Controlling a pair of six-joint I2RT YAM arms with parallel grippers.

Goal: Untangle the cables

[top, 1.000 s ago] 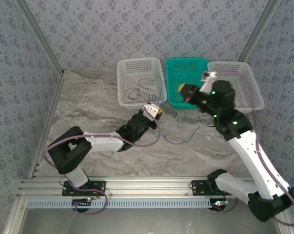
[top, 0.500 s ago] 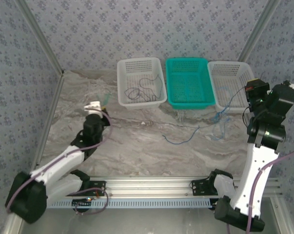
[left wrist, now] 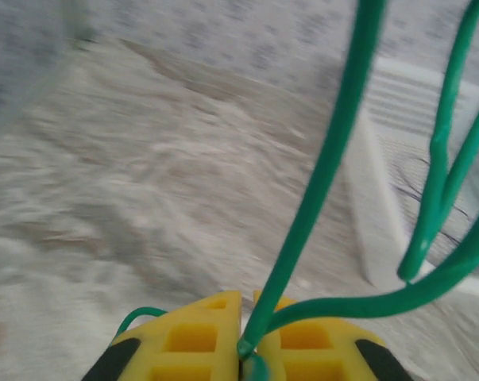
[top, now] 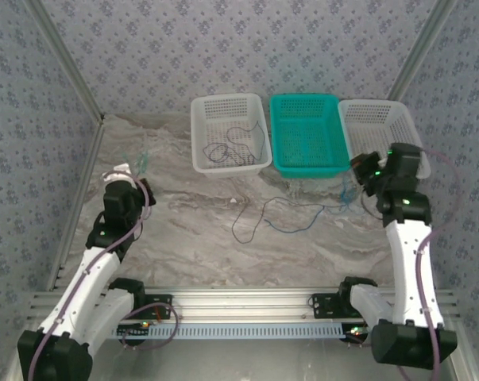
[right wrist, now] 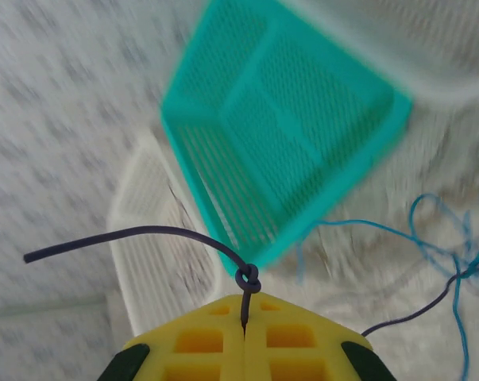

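Observation:
My left gripper [top: 132, 168] is at the table's far left, and its yellow fingers [left wrist: 199, 333] are shut on a thin green cable [left wrist: 334, 159] that loops up and to the right. Beside the right-hand basket, my right gripper [top: 357, 168] is shut on a dark cable [right wrist: 168, 232] just below a small knot. That dark cable [top: 241, 225] trails across the middle of the table in a loose loop. A blue cable [top: 299, 228] lies beside it, with tangled blue strands [right wrist: 453, 254] near my right gripper.
Three baskets stand in a row at the back. The left white basket [top: 203, 131] holds another dark wire, the teal basket [top: 307, 99] is in the middle, and a white basket [top: 406, 127] is on the right. Patterned walls close in both sides.
My left arm has swung from the table's centre out to the far left with the green cable. My right gripper went right, then came back toward the baskets, and the dark cable is now drawn out.

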